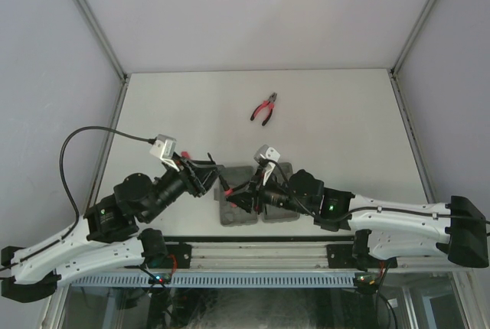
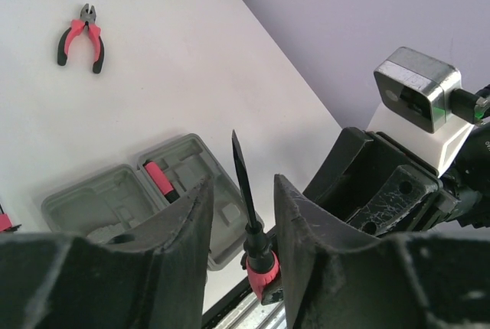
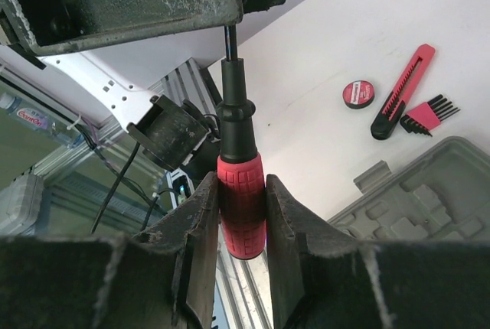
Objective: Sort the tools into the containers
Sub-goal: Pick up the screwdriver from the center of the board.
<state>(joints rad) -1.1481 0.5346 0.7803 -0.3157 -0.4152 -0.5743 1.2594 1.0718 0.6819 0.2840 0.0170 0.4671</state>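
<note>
My right gripper (image 3: 241, 184) is shut on the red handle of the long thin screwdriver (image 3: 241, 199), holding it in the air above the open grey case (image 1: 253, 191). My left gripper (image 2: 243, 184) straddles that screwdriver (image 2: 259, 249). The thin shaft stands between its fingers and a gap stays on the left, so the jaws are open. A short red-black driver (image 2: 159, 180) lies in a slot of the case (image 2: 115, 199). Red-handled pliers (image 1: 264, 108) lie on the table farther back. A round red disc (image 3: 358, 95) and a comb-like piece (image 3: 429, 113) lie beside the case (image 3: 429, 199).
A red-and-black knife-like tool (image 3: 402, 92) lies between the disc and the comb-like piece. The metal rail (image 1: 253, 251) with the arm bases runs along the near table edge. Grey walls enclose the table on three sides.
</note>
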